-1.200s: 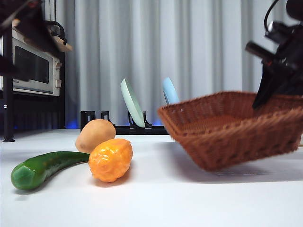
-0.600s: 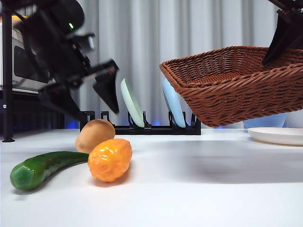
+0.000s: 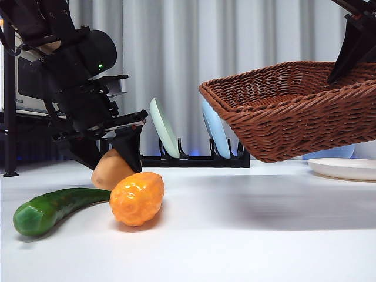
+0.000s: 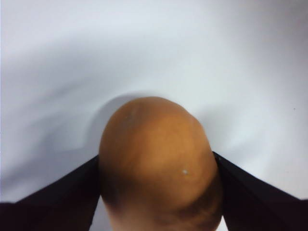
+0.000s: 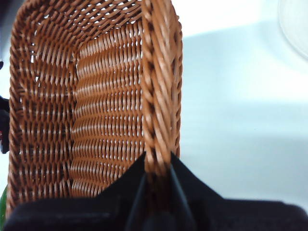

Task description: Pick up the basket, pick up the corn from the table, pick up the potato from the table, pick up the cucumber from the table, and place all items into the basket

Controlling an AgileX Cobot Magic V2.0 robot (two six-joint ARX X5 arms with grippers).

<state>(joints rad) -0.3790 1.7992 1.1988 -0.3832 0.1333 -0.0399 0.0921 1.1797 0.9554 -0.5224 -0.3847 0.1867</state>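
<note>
The left tool [image 3: 111, 154] is down on the counter [image 3: 247, 229], jaws spread either side of the potato [image 4: 159, 163], which sits right between them. The corn [image 3: 137, 198] and cucumber [image 3: 54, 209] lie just beside it, nearer the front camera. The right tool [image 5: 158, 166] pinches the basket [image 3: 294, 111] by its rim, holding it tilted, clear above the counter.

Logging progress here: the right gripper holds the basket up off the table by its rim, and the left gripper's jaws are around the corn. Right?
Not quite. The left gripper has its jaws on either side of the potato, not the corn, which lies untouched on the table in the front view. The left wrist view shows this. The right gripper does hold the basket up by its rim.
</note>
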